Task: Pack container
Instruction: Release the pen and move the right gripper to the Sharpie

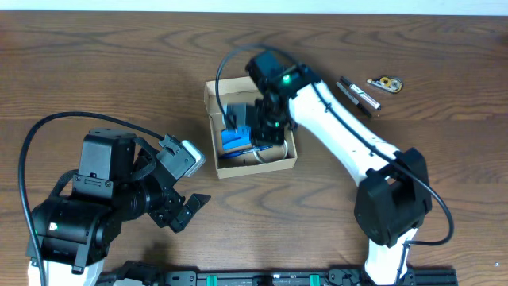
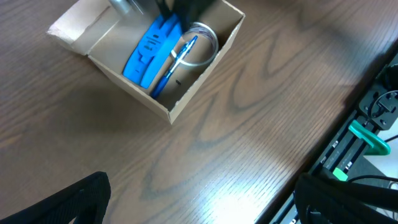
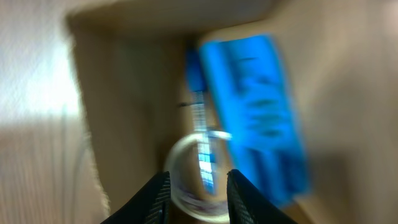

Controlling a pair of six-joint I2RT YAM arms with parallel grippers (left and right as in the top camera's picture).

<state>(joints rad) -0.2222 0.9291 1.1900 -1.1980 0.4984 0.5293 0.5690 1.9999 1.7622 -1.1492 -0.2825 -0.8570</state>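
Note:
The container [image 1: 258, 168] is a tan cardboard box standing open at the table's middle. It holds a blue flat packet [image 1: 236, 137], a blue pen [image 2: 174, 65] and a clear ring [image 2: 208, 46]. My right gripper [image 1: 268, 119] hangs over the box. In the blurred right wrist view its fingers [image 3: 198, 199] are apart just above the clear ring [image 3: 186, 186], beside the pen [image 3: 200, 112] and the packet [image 3: 255, 106]. My left gripper [image 1: 184, 210] is open and empty at the lower left, away from the box [image 2: 124, 87].
Dark pen-like items [image 1: 357, 94] and a small gold-coloured object [image 1: 385, 83] lie at the back right. The table's front edge with a black rail and green clips [image 2: 367, 137] runs near the left arm.

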